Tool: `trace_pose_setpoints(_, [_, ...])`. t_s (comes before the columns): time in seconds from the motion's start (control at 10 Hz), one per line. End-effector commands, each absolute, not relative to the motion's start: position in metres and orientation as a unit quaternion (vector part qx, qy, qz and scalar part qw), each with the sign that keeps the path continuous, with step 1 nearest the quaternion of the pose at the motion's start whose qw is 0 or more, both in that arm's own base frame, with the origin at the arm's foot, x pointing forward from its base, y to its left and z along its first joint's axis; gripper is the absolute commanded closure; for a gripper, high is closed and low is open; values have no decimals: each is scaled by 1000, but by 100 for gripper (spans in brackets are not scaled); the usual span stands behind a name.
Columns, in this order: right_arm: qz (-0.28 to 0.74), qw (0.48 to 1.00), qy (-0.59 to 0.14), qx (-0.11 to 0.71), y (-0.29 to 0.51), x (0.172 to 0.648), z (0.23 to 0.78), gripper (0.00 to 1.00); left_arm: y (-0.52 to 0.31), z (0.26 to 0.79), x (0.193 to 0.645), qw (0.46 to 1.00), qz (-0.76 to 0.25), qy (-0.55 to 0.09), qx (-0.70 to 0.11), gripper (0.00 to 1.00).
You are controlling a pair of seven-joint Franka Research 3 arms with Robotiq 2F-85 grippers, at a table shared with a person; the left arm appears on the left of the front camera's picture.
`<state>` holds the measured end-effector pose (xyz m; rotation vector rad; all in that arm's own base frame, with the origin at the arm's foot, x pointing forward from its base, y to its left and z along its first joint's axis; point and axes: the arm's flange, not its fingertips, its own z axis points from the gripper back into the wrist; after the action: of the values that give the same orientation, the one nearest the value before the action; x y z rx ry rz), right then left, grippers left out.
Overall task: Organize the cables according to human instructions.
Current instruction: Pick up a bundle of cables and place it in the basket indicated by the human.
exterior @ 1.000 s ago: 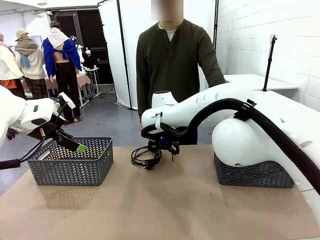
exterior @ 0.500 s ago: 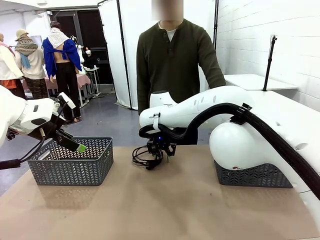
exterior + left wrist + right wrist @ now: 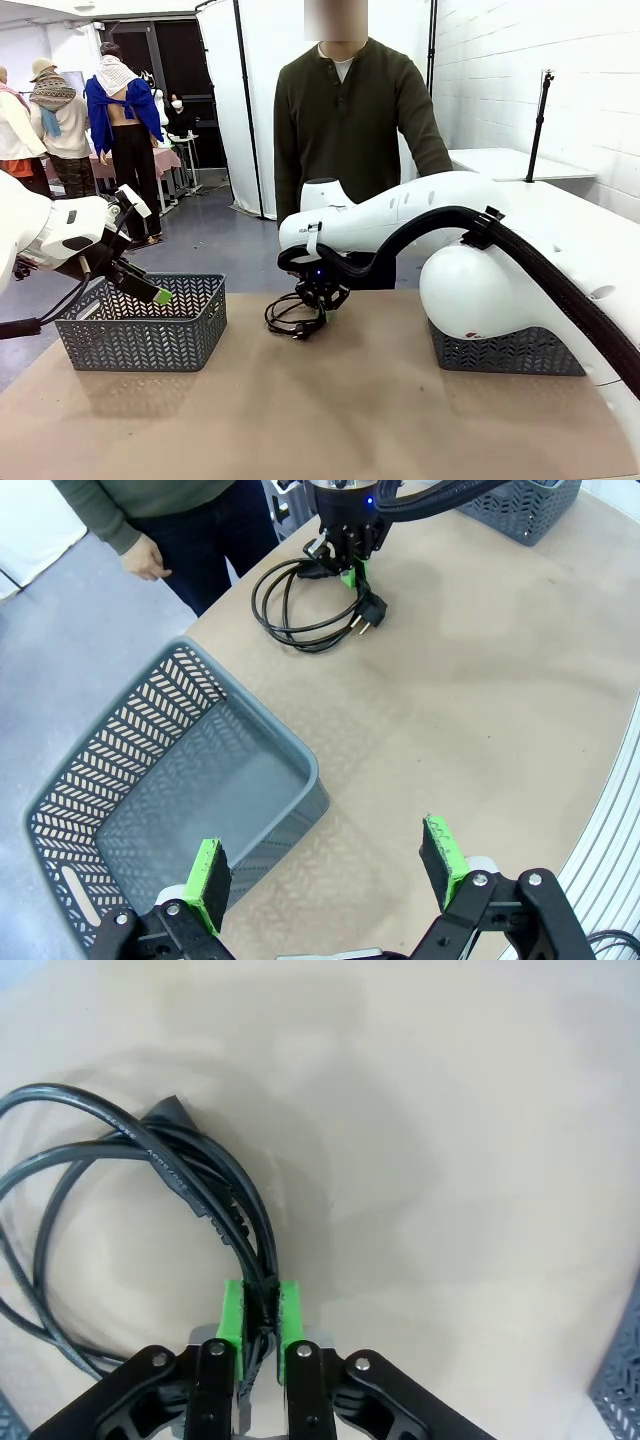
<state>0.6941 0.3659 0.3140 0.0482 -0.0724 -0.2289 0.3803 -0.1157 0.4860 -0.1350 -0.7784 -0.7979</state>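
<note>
Where the right arm reaches across the middle of the front view, its hand point(image 3: 320, 297) is clamped on the strands of a black cable point(image 3: 291, 316), a coil lying on the table point(image 3: 330, 410) at centre frame. In the right wrist view the green pads point(image 3: 232, 1312) pinch the cords between them. The left hand point(image 3: 150, 290) hangs at the left of the frame over a grey basket point(image 3: 190, 340), its fingers spread wide with nothing between them. A second basket point(image 3: 510, 352) sits at the right.
</note>
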Motion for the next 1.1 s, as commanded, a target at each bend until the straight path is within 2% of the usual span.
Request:
trace_pose_setpoints(0.0, [-122,992,-25,27,366,704,317,100,-115,485,381,849,-371,-370,-68,0])
trace_pose_setpoints(0.3, [-125,991,-37,17,359,708,328,100,-115,485,381,849,-371,-370,-68,0])
trace_pose_setpoints(0.5, [-95,995,-20,31,349,709,355,100,-115,485,381,849,-371,-370,-68,0])
trace_pose_setpoints(0.8, [-1,998,9,66,330,703,419,100,-115,485,381,849,-371,-370,-68,0])
trace_pose_setpoints(1.0, [120,990,19,73,320,689,455,100,-115,485,381,849,-371,-370,-68,0])
